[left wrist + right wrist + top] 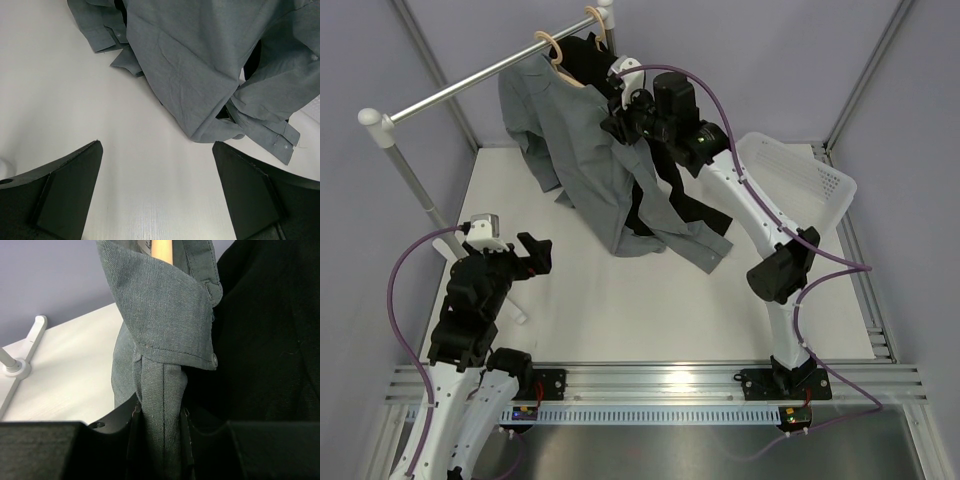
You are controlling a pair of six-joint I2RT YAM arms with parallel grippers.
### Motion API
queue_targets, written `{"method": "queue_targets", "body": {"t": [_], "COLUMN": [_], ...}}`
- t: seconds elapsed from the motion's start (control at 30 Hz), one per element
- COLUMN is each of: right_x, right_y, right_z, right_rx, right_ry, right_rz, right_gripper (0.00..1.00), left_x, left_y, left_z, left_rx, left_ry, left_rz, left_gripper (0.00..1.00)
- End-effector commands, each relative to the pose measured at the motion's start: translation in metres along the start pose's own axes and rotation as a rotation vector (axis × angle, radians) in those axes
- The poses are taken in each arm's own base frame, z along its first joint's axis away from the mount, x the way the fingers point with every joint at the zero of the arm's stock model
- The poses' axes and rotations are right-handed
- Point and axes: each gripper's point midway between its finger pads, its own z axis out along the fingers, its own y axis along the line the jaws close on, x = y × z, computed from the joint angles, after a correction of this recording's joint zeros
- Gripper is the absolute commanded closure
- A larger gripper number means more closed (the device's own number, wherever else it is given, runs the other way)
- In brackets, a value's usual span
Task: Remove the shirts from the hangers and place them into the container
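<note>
The left arm (pixel 460 310) sits folded low near its base. The left end effector (pixel 534 254) points out over the tabletop (pixel 620 310), its fingers (pixel 65 195) spread wide with nothing between them. The right arm (pixel 752 215) reaches up and far forward with a bent elbow. The right end effector (pixel 617 120) presses from either side onto the front edge of the grey shirt (pixel 160 320), just under the collar.

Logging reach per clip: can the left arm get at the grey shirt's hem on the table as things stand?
Probably yes: the left tool is open and faces the grey shirt, with nothing lying on the table between them.
</note>
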Motion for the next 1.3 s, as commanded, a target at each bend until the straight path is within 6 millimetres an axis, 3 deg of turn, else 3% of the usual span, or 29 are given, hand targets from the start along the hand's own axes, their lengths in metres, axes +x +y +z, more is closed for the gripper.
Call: {"method": "queue_targets", "body": {"t": [0.0,0.13,0.23,0.37,0.4,0.47,0.57,0.6,0.67,0.7,0.77,0.87,0.97,1.0,1.17,1.27], "right_x": [-0.094,-0.122,-0.133,-0.132,-0.121,-0.119,-0.099,-0.081,-0.072,-0.048,-0.039,-0.004,0.031,0.050,0.104,0.109], "right_y": [0.016,0.023,0.025,0.027,0.029,0.033,0.040,0.043,0.049,0.053,0.061,0.075,0.093,0.100,0.136,0.147], "right_z": [-0.045,-0.071,-0.084,-0.093,-0.090,-0.097,-0.100,-0.096,-0.102,-0.099,-0.109,-0.121,-0.136,-0.144,-0.162,-0.172], "right_rx": [-0.029,-0.034,-0.032,-0.027,-0.034,-0.047,-0.065,-0.074,-0.081,-0.086,-0.082,-0.075,-0.080,-0.080,-0.121,-0.141], "right_ry": [-0.216,-0.299,-0.321,-0.304,-0.278,-0.274,-0.230,-0.193,-0.172,-0.119,-0.099,-0.020,0.049,0.088,0.198,0.198], "right_rz": [-0.031,-0.022,-0.032,-0.030,-0.021,-0.014,0.018,0.034,0.049,0.070,0.076,0.102,0.137,0.151,0.218,0.229], "right_gripper": [1.00,1.00,1.00,1.00,1.00,1.00,1.00,1.00,1.00,1.00,1.00,1.00,1.00,1.00,1.00,1.00], "left_x": [-0.010,-0.011,-0.010,-0.011,-0.010,-0.011,-0.010,-0.011,-0.012,-0.013,-0.017,-0.027,-0.041,-0.046,-0.073,-0.083], "left_y": [-0.007,-0.006,-0.006,-0.006,-0.006,-0.006,-0.007,-0.007,-0.007,-0.008,-0.009,-0.016,-0.042,-0.049,-0.088,-0.109], "left_z": [0.001,0.000,0.001,0.000,0.001,0.000,0.000,0.000,-0.001,-0.001,-0.003,-0.006,-0.013,-0.016,-0.024,-0.018], "left_rx": [0.033,0.032,0.031,0.032,0.032,0.033,0.035,0.035,0.039,0.041,0.044,0.073,0.195,0.226,0.389,0.447], "left_ry": [-0.043,-0.044,-0.042,-0.044,-0.043,-0.046,-0.042,-0.043,-0.047,-0.051,-0.063,-0.076,-0.071,-0.073,-0.043,-0.001], "left_rz": [-0.012,-0.014,-0.014,-0.014,-0.015,-0.016,-0.016,-0.014,-0.013,-0.011,-0.010,-0.012,-0.005,-0.005,-0.044,-0.060], "left_gripper": [0.01,0.01,0.01,0.01,0.01,0.01,0.01,0.01,0.01,0.01,0.01,0.01,0.01,0.01,0.01,0.01]}}
